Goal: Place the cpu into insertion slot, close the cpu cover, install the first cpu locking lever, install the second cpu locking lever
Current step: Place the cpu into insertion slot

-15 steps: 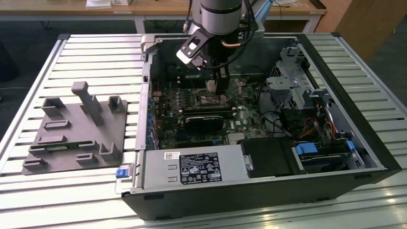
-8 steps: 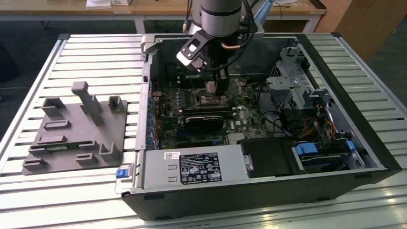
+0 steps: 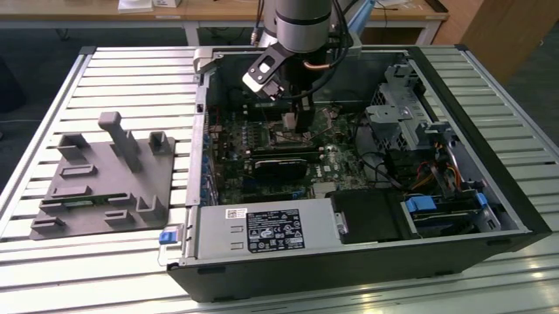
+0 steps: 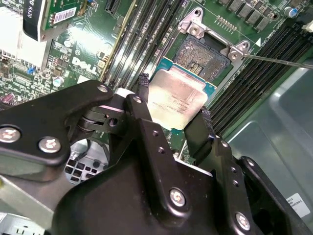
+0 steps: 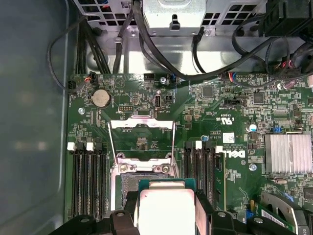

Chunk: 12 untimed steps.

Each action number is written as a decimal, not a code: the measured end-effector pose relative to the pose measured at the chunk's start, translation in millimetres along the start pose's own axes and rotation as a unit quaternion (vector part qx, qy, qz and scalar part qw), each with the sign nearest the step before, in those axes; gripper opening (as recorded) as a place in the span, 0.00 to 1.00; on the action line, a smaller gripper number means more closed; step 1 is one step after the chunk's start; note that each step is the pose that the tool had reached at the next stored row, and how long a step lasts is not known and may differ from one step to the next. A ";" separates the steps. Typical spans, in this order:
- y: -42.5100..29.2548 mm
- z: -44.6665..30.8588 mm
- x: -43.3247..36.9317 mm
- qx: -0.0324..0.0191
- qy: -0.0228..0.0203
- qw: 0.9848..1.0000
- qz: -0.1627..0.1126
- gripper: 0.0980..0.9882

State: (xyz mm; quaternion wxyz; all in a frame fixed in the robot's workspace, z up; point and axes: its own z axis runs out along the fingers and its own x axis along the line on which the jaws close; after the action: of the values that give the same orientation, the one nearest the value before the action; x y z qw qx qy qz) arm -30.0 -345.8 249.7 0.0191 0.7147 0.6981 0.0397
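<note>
From my console the gripper (image 4: 174, 99) is clamped on the cpu (image 4: 182, 95), one black finger (image 4: 143, 90) on each of two opposite edges, metal top facing the camera. In the second wrist view the chip sits over the near edge of the insertion slot (image 4: 203, 54), not seated, with most of the dark centre uncovered. How far above the socket it hangs I cannot judge. In the first wrist view the cpu cover (image 5: 142, 123) is swung open on the far side of the slot (image 5: 128, 182), its window showing green board, so nothing lies across the socket. What crowds me is on the flanks: black memory slots (image 5: 90, 176) run just beside the socket on both sides, and a thin locking lever (image 4: 279, 61) angles out past one corner. Farther off on the board are a coin battery (image 5: 101, 98), a finned silver heatsink (image 5: 287, 154) and a tangle of black cables (image 5: 161, 58) along the case wall. In the exterior view the arm (image 3: 302, 26) reaches down into the open computer case (image 3: 367, 261), which lies on the slatted surface (image 3: 131, 72); a grey fixture (image 3: 105, 176) rests well apart on the exterior view's left
</note>
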 end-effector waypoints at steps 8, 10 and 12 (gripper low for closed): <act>-0.2 2.2 0.4 0.000 0.000 1.000 -0.004 0.50; -0.4 3.3 1.8 0.001 0.001 1.000 -0.010 0.50; -0.5 4.5 5.6 0.001 -0.002 1.000 -0.011 0.50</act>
State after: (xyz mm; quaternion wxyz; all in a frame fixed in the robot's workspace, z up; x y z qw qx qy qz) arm -30.0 -340.1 245.4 0.0206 0.7073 0.7056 0.0375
